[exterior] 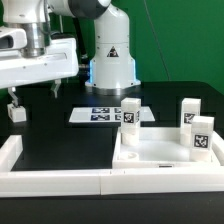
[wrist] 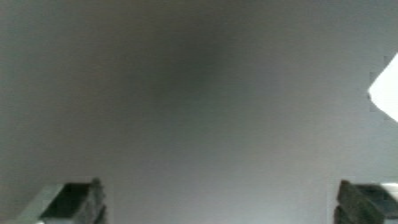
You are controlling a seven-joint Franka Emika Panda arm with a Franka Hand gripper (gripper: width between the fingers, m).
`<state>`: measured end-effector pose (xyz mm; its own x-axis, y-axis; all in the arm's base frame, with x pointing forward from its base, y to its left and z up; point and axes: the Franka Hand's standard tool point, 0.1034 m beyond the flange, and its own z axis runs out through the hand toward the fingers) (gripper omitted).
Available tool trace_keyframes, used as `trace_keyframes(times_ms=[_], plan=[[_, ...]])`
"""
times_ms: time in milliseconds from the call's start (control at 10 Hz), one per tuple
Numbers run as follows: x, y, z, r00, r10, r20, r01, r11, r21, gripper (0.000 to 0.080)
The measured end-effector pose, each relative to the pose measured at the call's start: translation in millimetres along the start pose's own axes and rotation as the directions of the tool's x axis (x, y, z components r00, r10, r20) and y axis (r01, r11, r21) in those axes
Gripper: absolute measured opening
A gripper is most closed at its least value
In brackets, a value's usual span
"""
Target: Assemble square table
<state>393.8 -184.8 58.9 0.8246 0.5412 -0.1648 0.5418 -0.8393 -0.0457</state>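
The white square table top (exterior: 160, 155) lies at the exterior view's right, rim up. Three tagged white legs stand upright at its corners: one at the far left (exterior: 130, 113), one at the far right (exterior: 189, 112), one at the near right (exterior: 202, 136). A fourth leg (exterior: 17, 112) lies alone on the black table at the left. My gripper (exterior: 34, 93) hangs above the table just right of that leg, open and empty. In the wrist view the gripper (wrist: 217, 205) shows two spread fingertips (wrist: 71, 205) over blurred grey, with nothing between them.
The marker board (exterior: 105, 114) lies flat in front of the robot base (exterior: 110, 60). Long white border rails (exterior: 55, 181) run along the front and the left edge. A blurred white shape (wrist: 388, 85) shows at the wrist view's edge; I cannot tell what it is.
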Motion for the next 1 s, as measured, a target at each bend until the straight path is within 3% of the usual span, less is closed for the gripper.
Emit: trace_keyframes(times_ms=[100, 300, 800, 900, 1000], plan=[[-8.2, 4.7, 6.3, 0.995, -0.029, 0.094, 0.028, 1.0, 0.014, 0.0649], [-24.0, 9.2, 16.2, 0.97, -0.008, 0.241, 0.006, 1.0, 0.01, 0.0649], [-17.8, -2.6, 21.0, 0.882, -0.014, 0.47, -0.013, 0.998, 0.055, 0.0649], [-21.0, -0.1, 26.1, 0.855, -0.031, 0.517, 0.003, 0.999, 0.054, 0.0649], [-38.7, 7.4, 35.8, 0.835, -0.034, 0.55, 0.011, 0.999, 0.046, 0.0649]])
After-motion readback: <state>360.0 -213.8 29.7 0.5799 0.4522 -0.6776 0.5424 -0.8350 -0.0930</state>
